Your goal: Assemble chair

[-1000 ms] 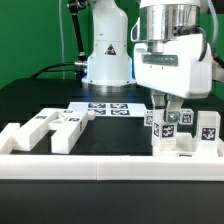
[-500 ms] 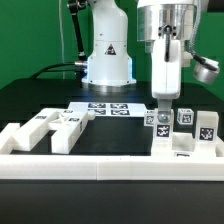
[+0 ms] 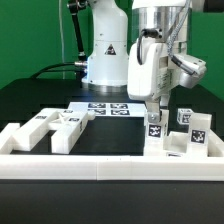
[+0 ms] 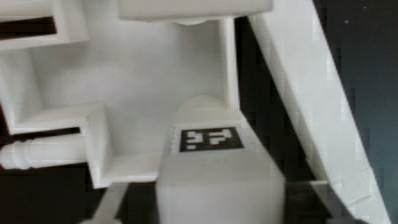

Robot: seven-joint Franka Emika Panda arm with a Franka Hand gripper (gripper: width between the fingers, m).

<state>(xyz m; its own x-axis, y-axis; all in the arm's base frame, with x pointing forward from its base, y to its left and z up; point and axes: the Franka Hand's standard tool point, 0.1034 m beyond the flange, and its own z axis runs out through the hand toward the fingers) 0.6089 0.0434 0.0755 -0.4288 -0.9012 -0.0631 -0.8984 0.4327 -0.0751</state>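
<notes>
The tool [image 3: 155, 107] is positioned over the chair parts [image 3: 190, 140], with a tagged post [image 3: 155, 128] directly beneath it between the jaws; the post is clamped, not merely straddled. More tagged blocks [image 3: 200, 125] are crowded close beside the tool toward the exterior view's right. Loose chair pieces [image 3: 55, 128] and the marker board [image 3: 107, 108] are found farther off toward the exterior view's left, on the black surface [image 3: 30, 100], and the border rail [image 3: 100, 168] is laid across the front.

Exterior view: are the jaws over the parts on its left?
No, the jaws hang above the tagged parts on the exterior view's right, well away from the left parts.
</notes>
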